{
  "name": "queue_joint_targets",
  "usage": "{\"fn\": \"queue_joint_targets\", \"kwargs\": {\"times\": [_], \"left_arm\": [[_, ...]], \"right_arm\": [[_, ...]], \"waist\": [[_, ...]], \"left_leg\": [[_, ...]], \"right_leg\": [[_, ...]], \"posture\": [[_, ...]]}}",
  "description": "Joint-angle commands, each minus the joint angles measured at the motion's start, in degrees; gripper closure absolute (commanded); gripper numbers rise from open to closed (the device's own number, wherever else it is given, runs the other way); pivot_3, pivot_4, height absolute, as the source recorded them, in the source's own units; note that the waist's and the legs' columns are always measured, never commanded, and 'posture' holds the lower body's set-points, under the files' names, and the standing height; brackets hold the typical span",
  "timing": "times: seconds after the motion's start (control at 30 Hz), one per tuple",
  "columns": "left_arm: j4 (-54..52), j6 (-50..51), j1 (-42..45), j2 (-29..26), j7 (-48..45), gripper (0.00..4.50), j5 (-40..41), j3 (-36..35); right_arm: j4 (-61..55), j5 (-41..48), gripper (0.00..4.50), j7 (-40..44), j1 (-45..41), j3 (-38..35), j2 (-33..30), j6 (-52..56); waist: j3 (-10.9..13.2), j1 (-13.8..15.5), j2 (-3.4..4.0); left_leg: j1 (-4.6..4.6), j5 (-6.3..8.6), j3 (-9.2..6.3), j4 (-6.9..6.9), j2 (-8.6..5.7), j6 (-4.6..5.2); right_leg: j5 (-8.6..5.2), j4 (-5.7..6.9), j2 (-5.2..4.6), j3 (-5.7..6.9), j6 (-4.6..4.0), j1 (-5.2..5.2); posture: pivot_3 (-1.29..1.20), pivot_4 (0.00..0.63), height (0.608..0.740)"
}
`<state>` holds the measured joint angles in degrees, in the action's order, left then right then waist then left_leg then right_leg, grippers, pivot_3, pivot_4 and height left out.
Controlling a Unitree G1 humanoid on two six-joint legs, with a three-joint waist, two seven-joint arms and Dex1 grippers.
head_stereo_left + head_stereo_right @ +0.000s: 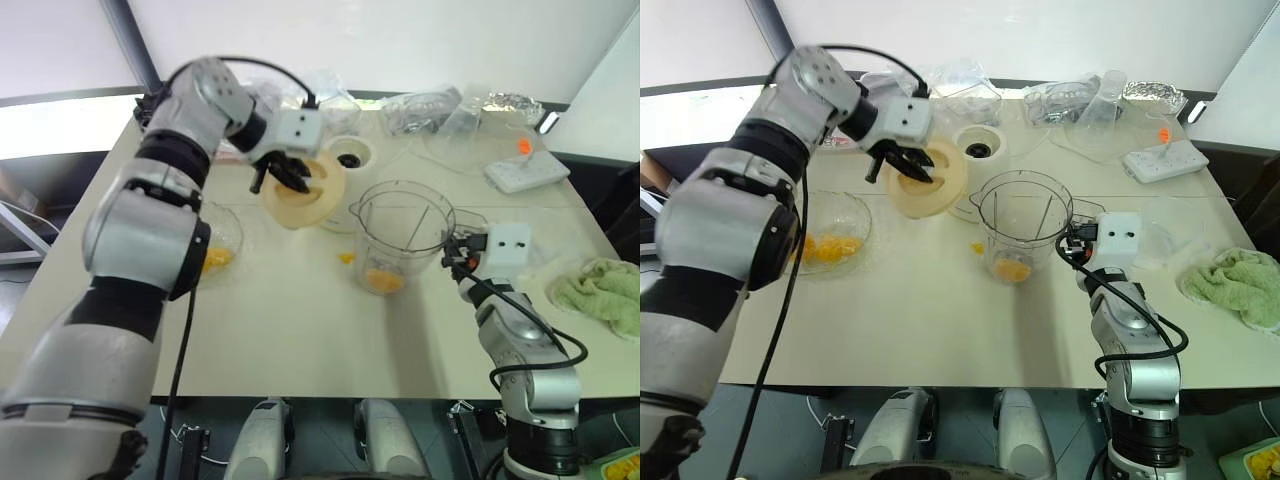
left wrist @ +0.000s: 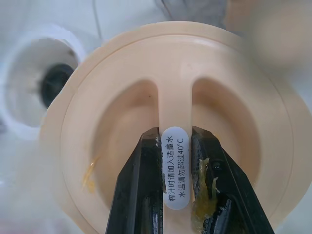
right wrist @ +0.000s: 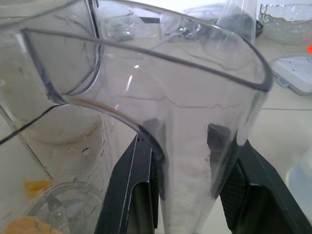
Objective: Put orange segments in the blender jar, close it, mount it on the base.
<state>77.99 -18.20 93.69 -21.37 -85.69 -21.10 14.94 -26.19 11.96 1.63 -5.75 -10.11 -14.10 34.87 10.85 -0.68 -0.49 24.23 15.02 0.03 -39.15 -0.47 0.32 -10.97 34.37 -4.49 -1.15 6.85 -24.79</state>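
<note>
Blender jar [image 1: 1021,228] mouth is wide open from above. Right tool [image 3: 187,183] clamps its handle side, so that flank's blocked. Left tool [image 1: 902,162] hangs the lid [image 1: 930,180] between bowl [image 1: 830,232] and base [image 1: 978,146]. Desk [image 1: 920,320] near edge: free.

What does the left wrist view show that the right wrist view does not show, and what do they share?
Left wrist view: the left gripper pinching the central ridge of the cream lid, with the base behind. Right wrist view: the right gripper clamped on the handle of the blender jar, orange segments at its bottom. Shared: the pale table.
</note>
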Motion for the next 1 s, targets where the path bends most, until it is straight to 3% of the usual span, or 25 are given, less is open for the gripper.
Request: {"fn": "queue_joint_targets", "kwargs": {"times": [0.03, 0.33, 1.0], "left_arm": [[-1.0, 1.9, 4.1, -1.2, -0.9, 4.26, 1.8, -1.9], [-0.7, 7.2, 10.0, 4.6, 0.8, 4.26, 4.4, -5.4], [-0.1, 7.8, 10.0, 18.0, -0.3, 4.26, 3.2, -4.4]], "right_arm": [[-0.6, -2.0, 3.48, -0.5, -0.7, 0.0, -0.6, -1.5], [-1.8, -1.5, 3.48, -0.2, -1.8, 0.9, 0.3, -0.4], [-10.3, -3.9, 3.48, -2.3, 2.1, 6.8, 5.5, 4.0]], "waist": [[0.0, -0.1, 0.00], [0.0, 0.0, -0.01], [0.0, -0.3, -0.01]], "left_leg": [[0.00, 0.00, -0.01, 0.00, 0.00, 0.00], [0.00, 0.00, 0.00, 0.00, 0.01, 0.00], [0.04, 0.00, 0.02, 0.00, 0.03, 0.00]], "right_leg": [[0.00, 0.00, 0.00, 0.00, 0.00, 0.00], [-0.01, 0.00, 0.02, 0.00, 0.02, 0.00], [-0.08, 0.61, 0.13, -0.10, 0.10, -0.40]], "posture": [[0.00, 0.150, 0.740], [0.00, 0.150, 0.740], [0.00, 0.150, 0.740]]}}
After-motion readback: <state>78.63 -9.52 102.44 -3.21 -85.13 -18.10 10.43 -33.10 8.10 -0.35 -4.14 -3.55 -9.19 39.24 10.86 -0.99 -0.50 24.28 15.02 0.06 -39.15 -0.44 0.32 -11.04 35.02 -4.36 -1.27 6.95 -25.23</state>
